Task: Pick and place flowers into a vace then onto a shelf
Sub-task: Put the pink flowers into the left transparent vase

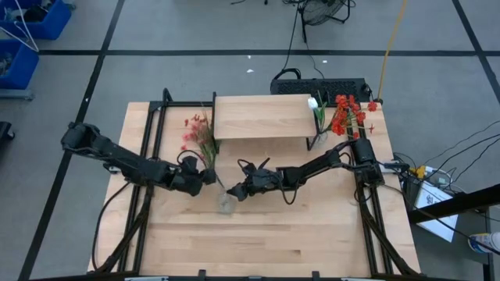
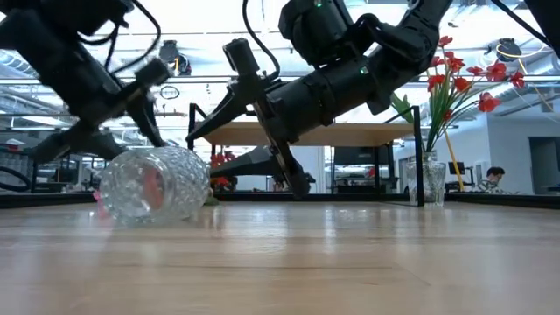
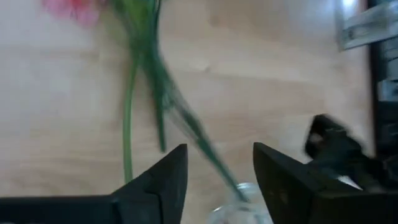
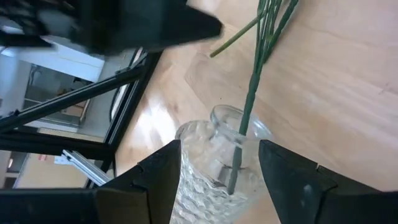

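Wooden tabletop (image 1: 273, 234): glass vase (image 2: 156, 184) lies on its side, pink flowers (image 1: 199, 133) stem-first in its mouth. My left gripper (image 1: 209, 176) and right gripper (image 1: 237, 190) flank it, fingers spread, empty. Righting and shelf (image 1: 262, 115) placement remain.

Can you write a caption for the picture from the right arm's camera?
The right pincer hangs open over a tipped glass vase with green stems poking in.

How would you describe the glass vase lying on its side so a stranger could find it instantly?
Start at the pale shelf at the table's back, then come forward to where both pincers meet. The toppled vase lies there, pink flower stems in its mouth. The other vase, holding red flowers, stands upright beside the shelf.
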`<action>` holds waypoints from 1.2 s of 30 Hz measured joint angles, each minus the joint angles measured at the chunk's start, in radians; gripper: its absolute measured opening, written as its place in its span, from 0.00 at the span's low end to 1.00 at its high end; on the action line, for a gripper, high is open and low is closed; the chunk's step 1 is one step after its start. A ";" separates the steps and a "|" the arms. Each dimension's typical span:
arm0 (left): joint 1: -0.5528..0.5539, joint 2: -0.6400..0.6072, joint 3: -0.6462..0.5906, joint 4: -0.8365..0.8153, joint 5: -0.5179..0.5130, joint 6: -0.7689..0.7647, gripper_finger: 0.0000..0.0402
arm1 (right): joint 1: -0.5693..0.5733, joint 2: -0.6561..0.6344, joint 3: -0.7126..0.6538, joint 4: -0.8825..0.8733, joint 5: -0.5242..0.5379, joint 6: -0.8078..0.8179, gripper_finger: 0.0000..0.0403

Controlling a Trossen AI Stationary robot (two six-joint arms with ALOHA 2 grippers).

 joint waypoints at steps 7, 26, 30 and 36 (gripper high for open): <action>0.006 -0.204 0.000 -0.200 -0.128 0.042 0.54 | -0.029 -0.007 -0.001 0.005 -0.024 0.000 0.52; 0.357 -0.146 0.000 -0.251 0.259 0.180 0.54 | -0.263 -0.010 -0.001 -0.004 -0.375 -0.042 0.52; 0.400 -0.072 0.011 -0.257 0.335 0.219 0.54 | -0.279 -0.009 -0.001 -0.049 -0.453 -0.074 0.52; 0.473 0.059 0.133 -0.278 0.341 0.332 0.55 | -0.302 -0.009 -0.001 -0.200 -0.575 -0.175 0.52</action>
